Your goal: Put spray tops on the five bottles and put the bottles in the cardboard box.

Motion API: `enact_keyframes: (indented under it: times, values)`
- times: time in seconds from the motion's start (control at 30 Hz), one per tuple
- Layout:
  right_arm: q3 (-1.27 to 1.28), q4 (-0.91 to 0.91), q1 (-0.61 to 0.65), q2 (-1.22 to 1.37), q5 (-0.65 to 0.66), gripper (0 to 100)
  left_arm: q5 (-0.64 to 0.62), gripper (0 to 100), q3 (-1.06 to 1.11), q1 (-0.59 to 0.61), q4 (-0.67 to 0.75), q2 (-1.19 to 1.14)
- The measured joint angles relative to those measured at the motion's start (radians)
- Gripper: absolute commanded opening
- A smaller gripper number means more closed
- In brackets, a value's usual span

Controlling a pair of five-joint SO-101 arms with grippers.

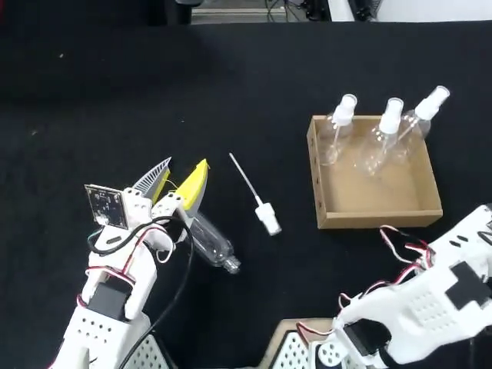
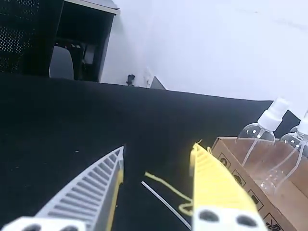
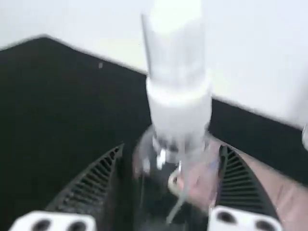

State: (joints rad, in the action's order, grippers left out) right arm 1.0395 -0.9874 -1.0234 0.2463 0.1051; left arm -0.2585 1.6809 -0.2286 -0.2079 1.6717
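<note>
Three clear bottles with white spray tops [image 1: 383, 137] lean on the far wall of the cardboard box [image 1: 377, 216] at the right. A topless clear bottle [image 1: 212, 243] lies on the black table, its base under my left gripper's yellow finger. Beside it lies a loose spray top [image 1: 267, 217] with a long tube. My left gripper [image 1: 184, 164] stands open with nothing between its fingers, and it points toward the table's far side. My right gripper [image 3: 168, 163] is open at an upright bottle with a spray top [image 3: 175, 96]. The right arm [image 1: 430, 300] is at the lower right.
The black table [image 1: 115, 92] has open room at the left and back. The box's front half holds nothing. A dark chair and cabinet [image 2: 72, 43] stand beyond the table's far edge, against a white wall.
</note>
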Motion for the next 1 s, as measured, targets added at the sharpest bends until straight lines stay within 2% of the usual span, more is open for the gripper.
enact_keyframes:
  times: [0.2, 1.0]
  values:
    - [0.041, 0.000, 0.000, -0.087, 0.000, 24.7, 0.000, 21, 0.000, 0.000, 0.000, 0.000]
    - [0.041, -0.006, 0.000, -0.015, 0.000, 24.3, 0.000, 21, 0.000, 0.000, 0.000, 0.000]
